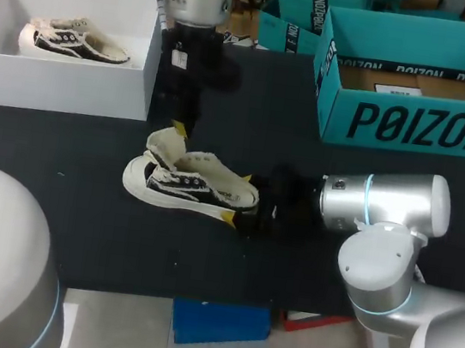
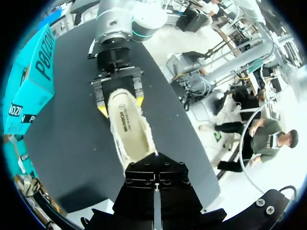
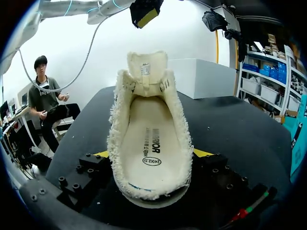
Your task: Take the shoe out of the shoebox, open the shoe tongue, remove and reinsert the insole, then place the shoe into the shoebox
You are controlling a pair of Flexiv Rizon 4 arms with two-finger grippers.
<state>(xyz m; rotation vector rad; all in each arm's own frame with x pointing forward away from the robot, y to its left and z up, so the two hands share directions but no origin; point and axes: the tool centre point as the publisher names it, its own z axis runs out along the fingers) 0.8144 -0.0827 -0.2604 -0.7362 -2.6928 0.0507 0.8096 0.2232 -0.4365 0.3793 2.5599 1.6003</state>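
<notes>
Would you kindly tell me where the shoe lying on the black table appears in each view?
Head view: shoe lies mid-table, heel in the right gripper.
Left wrist view: shoe stretches ahead of the camera, right gripper at its far end.
Right wrist view: shoe sits between the fingers, tongue upright beyond.
Shared landmark: the right gripper's yellow tips flanking the heel.
</notes>
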